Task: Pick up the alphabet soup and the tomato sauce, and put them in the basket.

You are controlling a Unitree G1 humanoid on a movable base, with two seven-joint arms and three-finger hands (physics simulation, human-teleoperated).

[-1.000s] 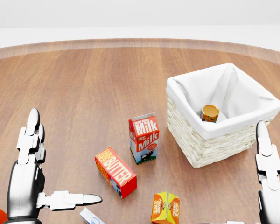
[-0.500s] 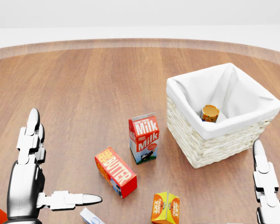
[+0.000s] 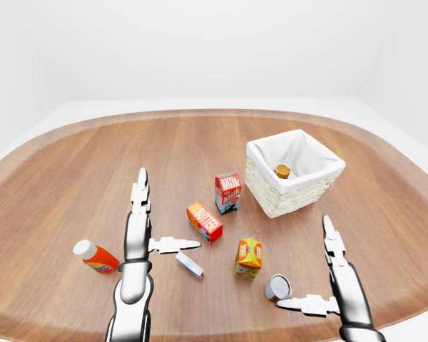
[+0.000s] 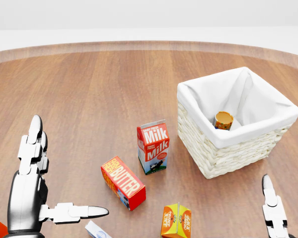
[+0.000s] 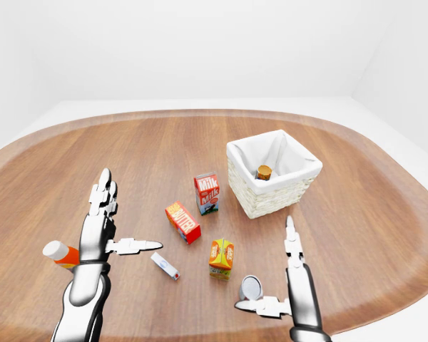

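wood table | eye views: grey can by R hand (off head view)

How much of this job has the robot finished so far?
About half, it seems. One can already sits inside the basket; its label is too small to read. Nothing is in hand: the left hand and right hand are both open. A second can lies on the table beside the right hand, not yet picked up.

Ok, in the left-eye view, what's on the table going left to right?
Orange bottle → left hand → white packet → butter box → milk carton → juice carton → grey can → basket → right hand.
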